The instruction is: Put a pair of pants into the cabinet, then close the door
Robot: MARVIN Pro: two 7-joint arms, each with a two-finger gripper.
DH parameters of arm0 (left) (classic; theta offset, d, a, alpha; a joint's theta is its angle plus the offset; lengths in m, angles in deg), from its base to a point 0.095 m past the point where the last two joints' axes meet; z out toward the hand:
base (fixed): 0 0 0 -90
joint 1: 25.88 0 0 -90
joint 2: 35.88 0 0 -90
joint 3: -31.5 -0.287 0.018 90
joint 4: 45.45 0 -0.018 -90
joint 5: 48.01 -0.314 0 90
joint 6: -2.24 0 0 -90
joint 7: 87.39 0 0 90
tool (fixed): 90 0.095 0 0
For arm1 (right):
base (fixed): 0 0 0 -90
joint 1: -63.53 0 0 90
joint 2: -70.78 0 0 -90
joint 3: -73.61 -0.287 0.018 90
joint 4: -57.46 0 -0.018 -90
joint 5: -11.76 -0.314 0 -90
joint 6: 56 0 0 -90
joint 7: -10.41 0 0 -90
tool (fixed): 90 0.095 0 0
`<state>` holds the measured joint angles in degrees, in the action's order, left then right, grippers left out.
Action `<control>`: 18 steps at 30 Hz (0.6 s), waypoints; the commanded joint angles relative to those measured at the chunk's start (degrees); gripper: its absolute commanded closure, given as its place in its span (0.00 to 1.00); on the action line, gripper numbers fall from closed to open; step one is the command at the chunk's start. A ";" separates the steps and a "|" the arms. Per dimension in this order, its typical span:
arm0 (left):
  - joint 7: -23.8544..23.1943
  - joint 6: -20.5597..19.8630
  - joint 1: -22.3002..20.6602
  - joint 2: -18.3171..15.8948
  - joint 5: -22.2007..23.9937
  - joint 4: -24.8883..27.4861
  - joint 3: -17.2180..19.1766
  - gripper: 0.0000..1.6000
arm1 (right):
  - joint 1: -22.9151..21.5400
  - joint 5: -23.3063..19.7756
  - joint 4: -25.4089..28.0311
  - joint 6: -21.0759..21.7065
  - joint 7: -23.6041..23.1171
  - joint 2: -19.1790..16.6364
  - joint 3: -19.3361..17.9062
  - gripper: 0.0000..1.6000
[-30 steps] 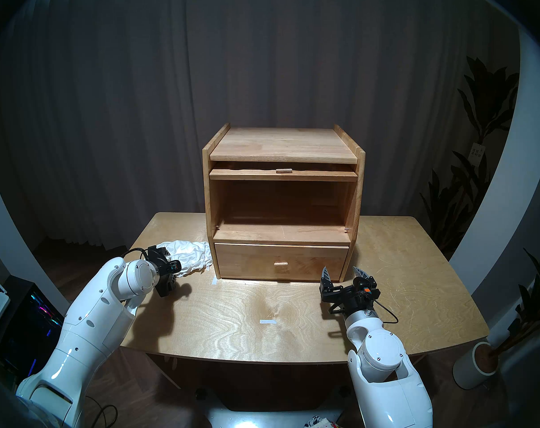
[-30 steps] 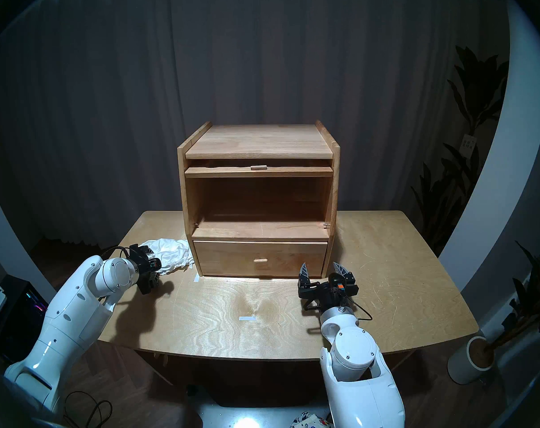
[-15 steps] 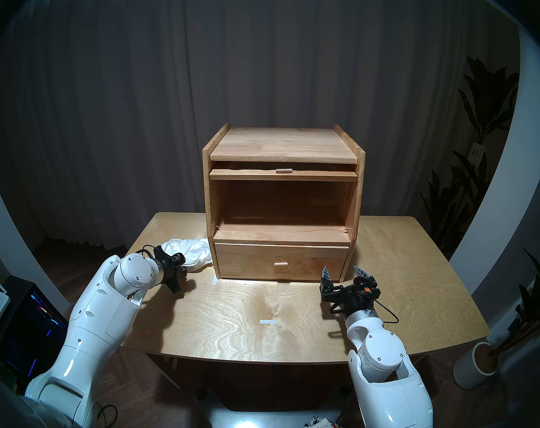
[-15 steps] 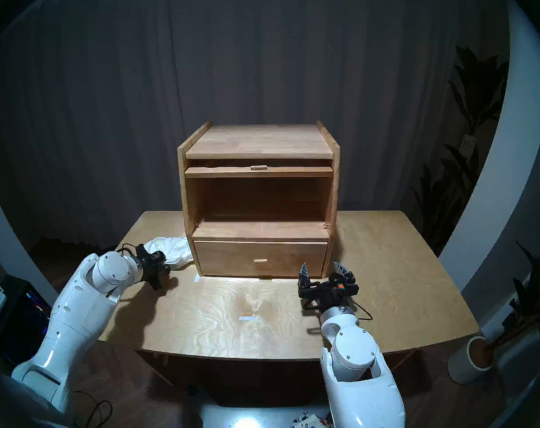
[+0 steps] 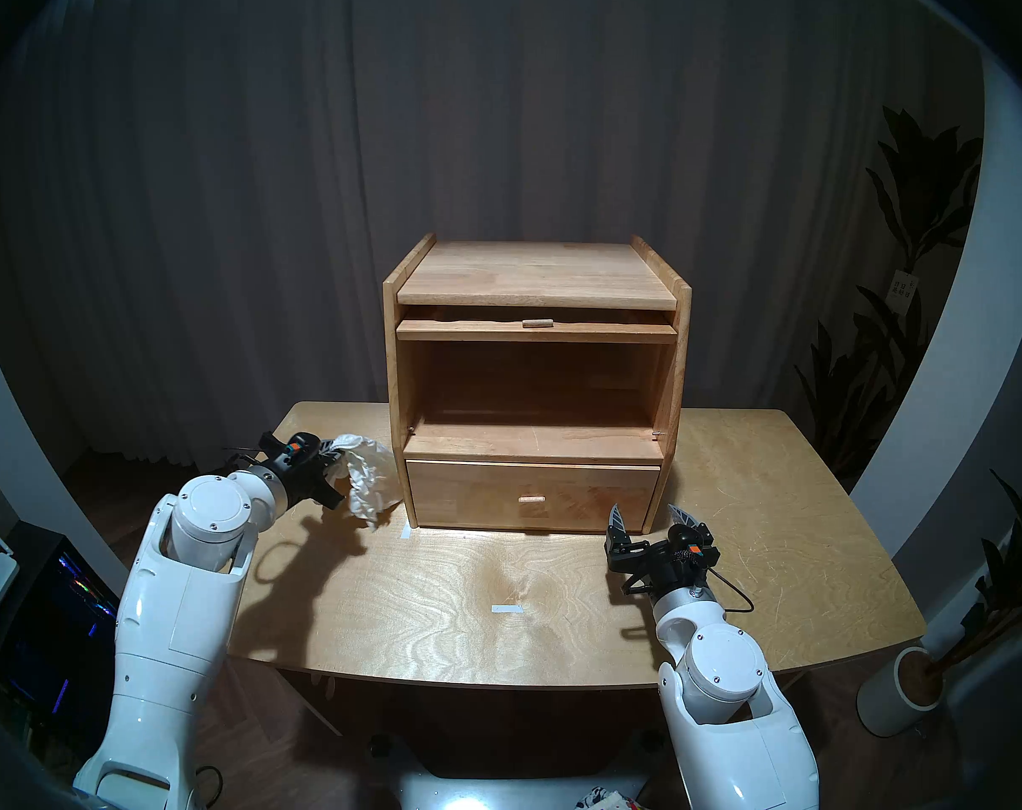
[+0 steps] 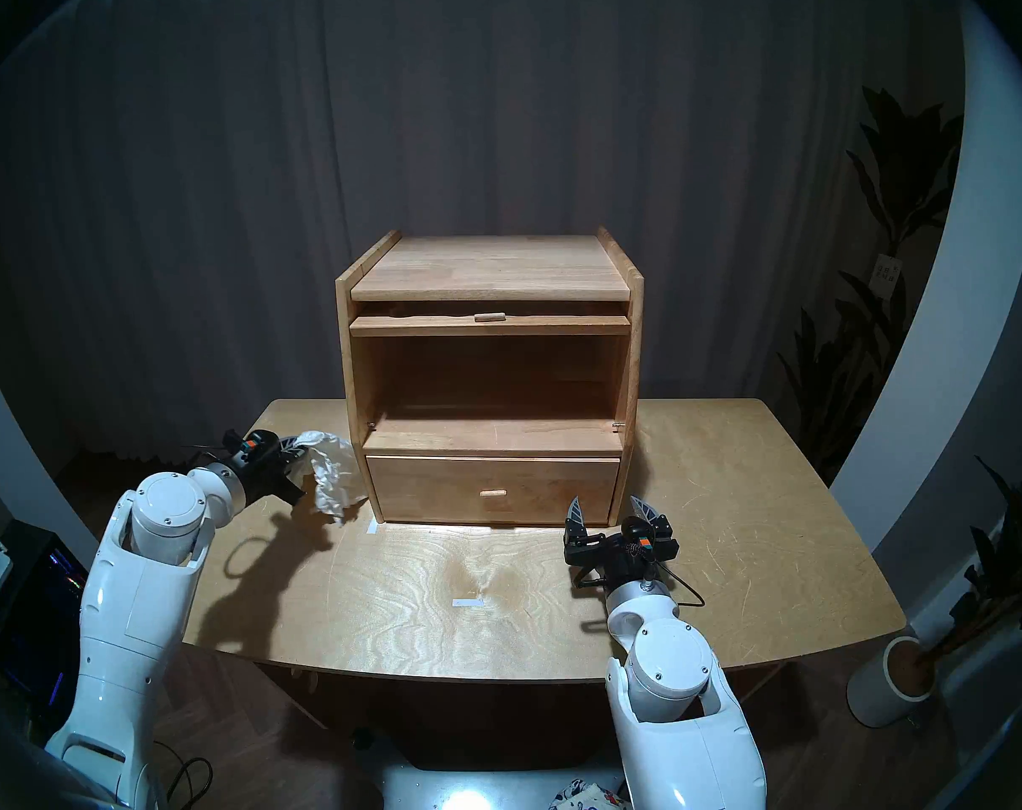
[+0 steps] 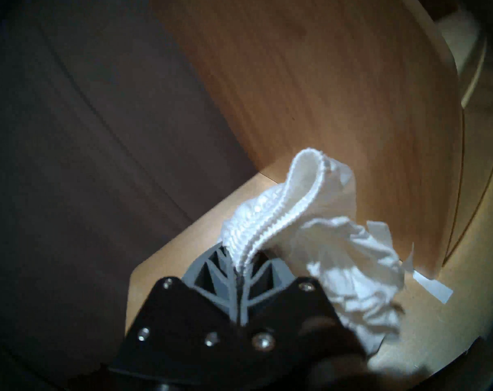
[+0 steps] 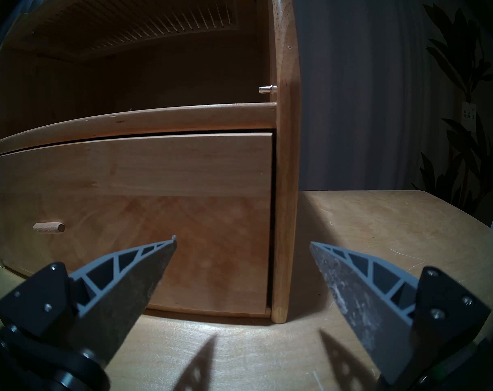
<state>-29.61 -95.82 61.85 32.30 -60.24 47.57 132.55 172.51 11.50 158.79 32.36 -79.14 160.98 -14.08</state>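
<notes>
Left gripper [image 5: 328, 447], black w/ grey ribbed fingers, clenched on gathered elastic waistband of small white thin-fabric pants [image 5: 367, 480]; garment dangling clear of light plywood table [image 5: 555, 587], just beside left outer wall of boxy light-brown wooden cabinet [image 5: 535, 382]. Key relation: open upper compartment up and to the right of the held pants, round cabinet's front left post; hence carry likely up, rightward, then inward. Garment's long axis approx. vertical, hem lowest, near tabletop. Right gripper clearly the nearer one.

Centre: upper compartment empty; door [image 5: 536, 329], wooden panel w/ small wooden knob, lying flat in slot under cabinet top, i.e. not yet closed. Plain wooden drawer front [image 5: 532, 496] below, shut.

Right gripper [image 5: 651, 518], same build, jaws spread wide, empty, poised in front of drawer's right corner, well apart from pants.

View differences: left wrist view shows waistband pinched between finger pads [image 7: 228, 283], unclear from head views. Right wrist view shows ribbed glass of stowed door from beneath, plus metal stop pin [image 8: 267, 89]; head views show only door's front edge.
</notes>
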 commanded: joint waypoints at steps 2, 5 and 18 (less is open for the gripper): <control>-0.70 2.33 2.26 4.91 7.80 7.35 3.29 1.00 | -0.50 -0.01 0.80 -0.27 0.03 0.02 -0.06 0.00; -1.95 3.11 2.24 6.56 11.21 9.33 2.74 1.00 | -0.54 -0.01 0.63 -0.27 0.02 0.02 -0.06 0.00; -8.68 6.60 2.36 11.88 26.96 18.58 2.85 1.00 | -0.76 -0.01 0.22 -0.32 0.00 0.02 -0.06 0.00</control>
<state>-35.47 -91.53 65.37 40.83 -40.18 60.46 135.36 172.31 11.50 157.99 32.36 -79.18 160.98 -14.08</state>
